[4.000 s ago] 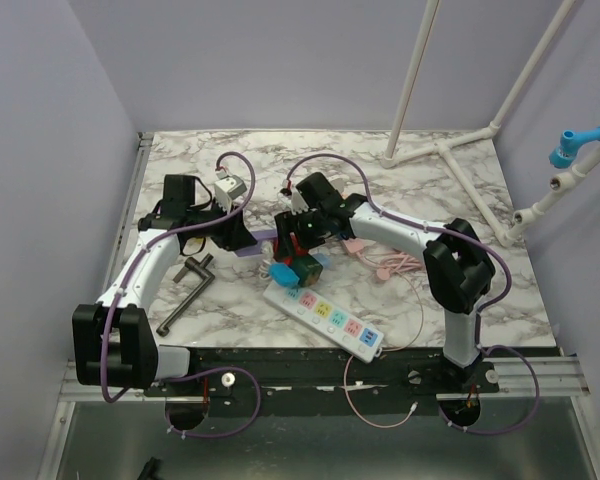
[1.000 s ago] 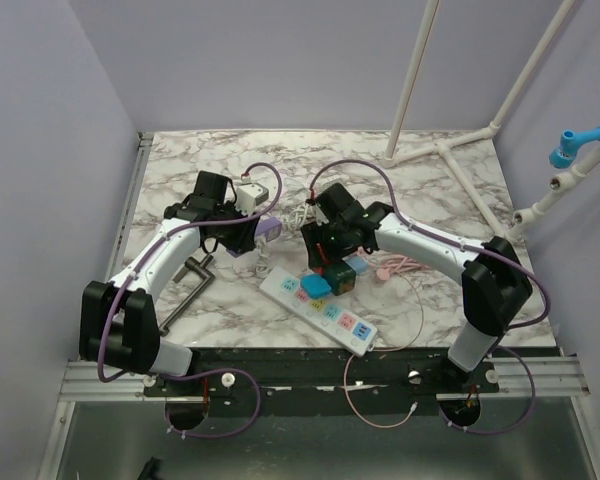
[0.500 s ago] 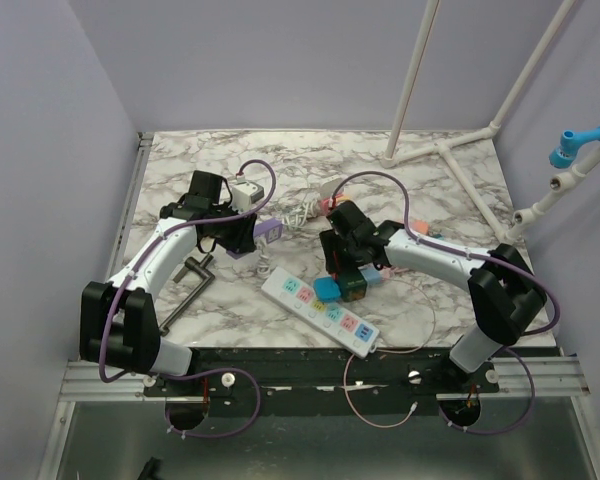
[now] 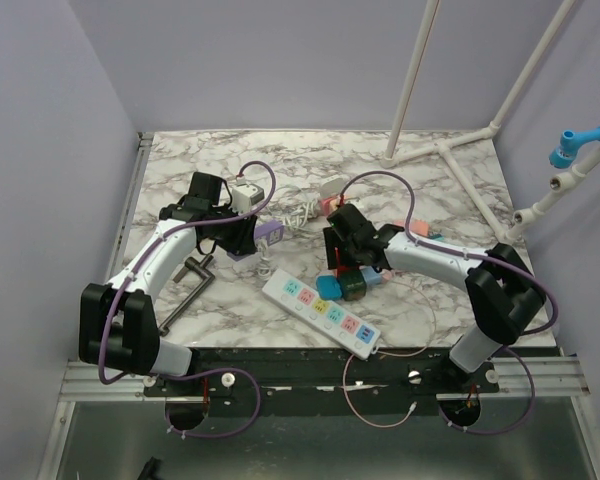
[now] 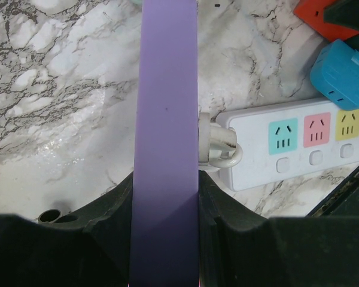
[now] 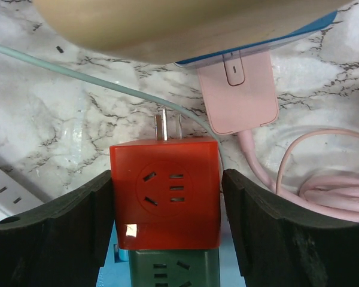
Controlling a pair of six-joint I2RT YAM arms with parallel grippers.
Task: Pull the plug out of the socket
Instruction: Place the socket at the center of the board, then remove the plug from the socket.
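Observation:
The white power strip [image 4: 320, 314] [image 5: 299, 149] lies near the table's front, with a blue cube plug [image 5: 342, 75] [image 4: 326, 291] sitting beside it. A red cube plug [image 6: 166, 194] lies off the strip with its bare metal prongs [image 6: 167, 125] showing, and a green cube [image 6: 175, 270] [image 4: 356, 287] is joined below it. My right gripper [image 6: 167, 179] [image 4: 342, 262] stands open around the red cube, with a clear gap at the right finger [image 6: 257, 227]. My left gripper [image 5: 166, 179] [image 4: 242, 238] is shut on a flat purple strip [image 5: 166, 107] [image 4: 267, 229] beside the power strip's cord end.
A pink plug [image 6: 239, 98] with its coiled pink cable [image 6: 323, 197] and a pale teal cable [image 6: 78, 75] lie just beyond the red cube. A metal clamp [image 4: 185, 290] sits at the left. A white pipe frame [image 4: 450, 150] stands at the back right.
The right gripper's jaws have opened wider around the red cube and the arm has moved to the right. The cube stack stays right of the strip. The left arm has come down a little.

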